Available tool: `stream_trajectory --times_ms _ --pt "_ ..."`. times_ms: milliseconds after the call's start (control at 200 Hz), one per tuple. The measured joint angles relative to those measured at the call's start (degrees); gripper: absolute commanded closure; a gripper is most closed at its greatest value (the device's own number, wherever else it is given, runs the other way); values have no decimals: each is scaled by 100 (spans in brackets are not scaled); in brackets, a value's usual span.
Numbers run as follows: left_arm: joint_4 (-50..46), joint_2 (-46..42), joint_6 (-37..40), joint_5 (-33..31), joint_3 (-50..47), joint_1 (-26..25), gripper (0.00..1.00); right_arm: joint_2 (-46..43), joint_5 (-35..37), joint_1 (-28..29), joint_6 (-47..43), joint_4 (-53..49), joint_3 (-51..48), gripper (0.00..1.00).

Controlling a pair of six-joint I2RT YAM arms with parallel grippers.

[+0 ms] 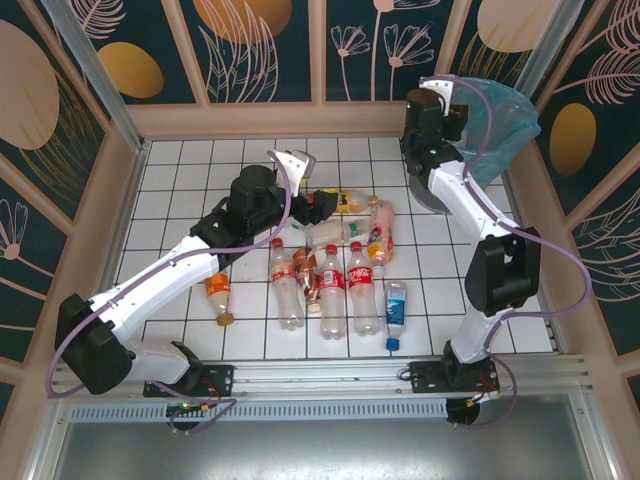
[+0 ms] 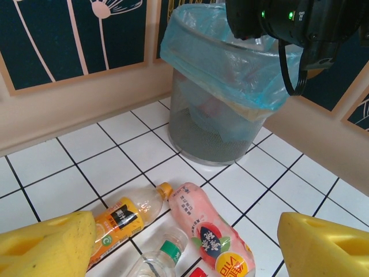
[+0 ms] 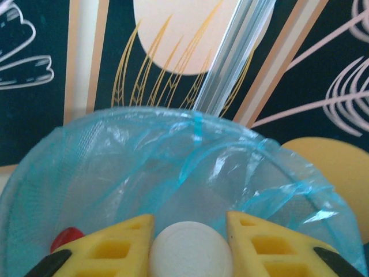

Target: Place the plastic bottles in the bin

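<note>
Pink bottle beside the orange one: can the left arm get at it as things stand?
Probably yes. The pink bottle lies uncovered on the tiles, right below the open jaws of the left arm, with nothing between.

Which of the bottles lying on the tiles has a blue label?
The small clear plastic bottle with the blue cap, at the right end of the near row. The bottle beside it wears a red label.

The bin (image 2: 210, 138) is grey mesh, its bag (image 2: 230, 63) translucent light blue. The floor (image 1: 180, 180) has white tiles with black lines; the walls (image 1: 90, 40) are dark teal with cream and golden plants. One bottle has a pink label (image 2: 214, 239), one an orange label (image 2: 118, 222). The fingers (image 3: 109, 248) of the right gripper (image 3: 189, 228) are yellow, the cap (image 3: 190, 251) between them white
</note>
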Motion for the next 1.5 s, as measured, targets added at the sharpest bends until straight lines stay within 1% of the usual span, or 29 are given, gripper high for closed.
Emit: stream_trajectory --times_ms 45,200,225,400,500,591,706,911,1001,1051,1171,1331,1496 --pt "2 0 0 0 0 0 18 15 -92 -42 140 -216 39 54" --pt "2 0 0 0 0 0 17 20 -289 -127 568 -693 83 51" --pt "2 0 0 0 0 0 17 20 -308 -131 599 -706 87 49" --pt "2 0 0 0 0 0 17 20 -413 -133 778 -826 120 47" --pt "2 2 0 -2 0 0 17 20 -483 -140 890 -848 120 48" --pt "2 2 0 -2 -2 0 17 17 -595 -173 1023 -892 120 54" --pt "2 2 -2 -2 -2 0 17 2 -944 -295 1340 -984 120 59" --pt "2 17 -4 0 -13 0 17 -31 -1519 -448 1792 -1344 227 61" --pt "2 35 -7 -2 -22 0 18 4 -1840 -483 1963 -1746 428 64" --pt "2 46 -11 0 -24 0 17 120 -2015 -511 2079 -2072 704 64" --pt "2 57 -20 -11 -24 0 18 435 -2337 -590 2321 -2487 1241 66" --pt "2 61 -20 -70 -24 0 17 498 -2645 -741 2579 -2833 1320 65" --pt "2 63 -20 -140 -24 0 18 501 -2830 -789 2719 -3209 1449 58"
